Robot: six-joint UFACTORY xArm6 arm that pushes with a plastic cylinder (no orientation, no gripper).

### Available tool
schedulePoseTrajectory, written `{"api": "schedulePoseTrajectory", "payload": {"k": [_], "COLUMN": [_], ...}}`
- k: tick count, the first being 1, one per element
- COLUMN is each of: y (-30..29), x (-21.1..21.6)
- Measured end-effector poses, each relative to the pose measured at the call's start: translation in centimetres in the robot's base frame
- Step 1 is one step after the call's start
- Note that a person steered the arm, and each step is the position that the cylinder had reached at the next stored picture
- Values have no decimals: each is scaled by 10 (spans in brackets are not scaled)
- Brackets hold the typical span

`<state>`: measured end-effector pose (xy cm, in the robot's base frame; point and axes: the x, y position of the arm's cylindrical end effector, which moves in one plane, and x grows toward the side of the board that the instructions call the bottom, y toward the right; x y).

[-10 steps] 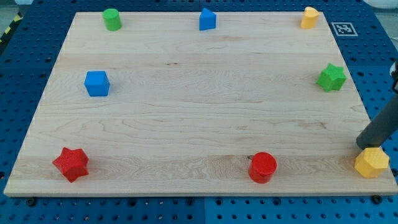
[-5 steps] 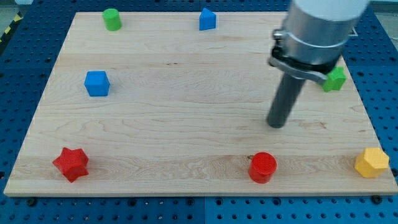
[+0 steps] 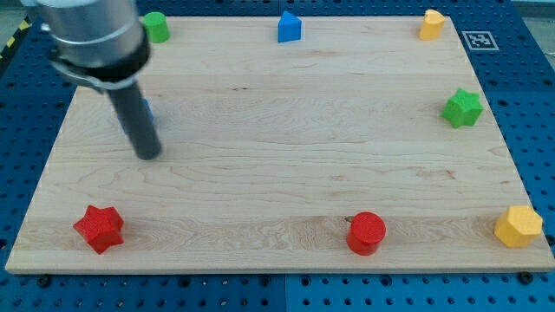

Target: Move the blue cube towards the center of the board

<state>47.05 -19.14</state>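
Observation:
The blue cube (image 3: 147, 110) lies at the board's left side, almost wholly hidden behind my rod; only a sliver of blue shows at the rod's right edge. My tip (image 3: 149, 154) rests on the wooden board (image 3: 286, 165) just below the cube, toward the view's bottom. Whether the tip touches the cube cannot be told.
A green cylinder (image 3: 157, 25), a blue pointed block (image 3: 290, 27) and a yellow block (image 3: 431, 23) line the top edge. A green star (image 3: 462, 107) is at the right. A red star (image 3: 99, 228), a red cylinder (image 3: 366, 232) and a yellow hexagon (image 3: 519, 226) lie along the bottom.
My rod has swept from the board's right side across to the left, and now stands over the blue cube. No block has visibly moved.

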Motion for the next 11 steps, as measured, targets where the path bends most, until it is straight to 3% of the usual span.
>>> {"api": "schedulePoseTrajectory", "payload": {"k": [1, 3, 7, 9, 10, 11], "y": [-23, -62, 111, 124, 123, 123], "x": [-2, -49, -49, -25, 13, 15]}}
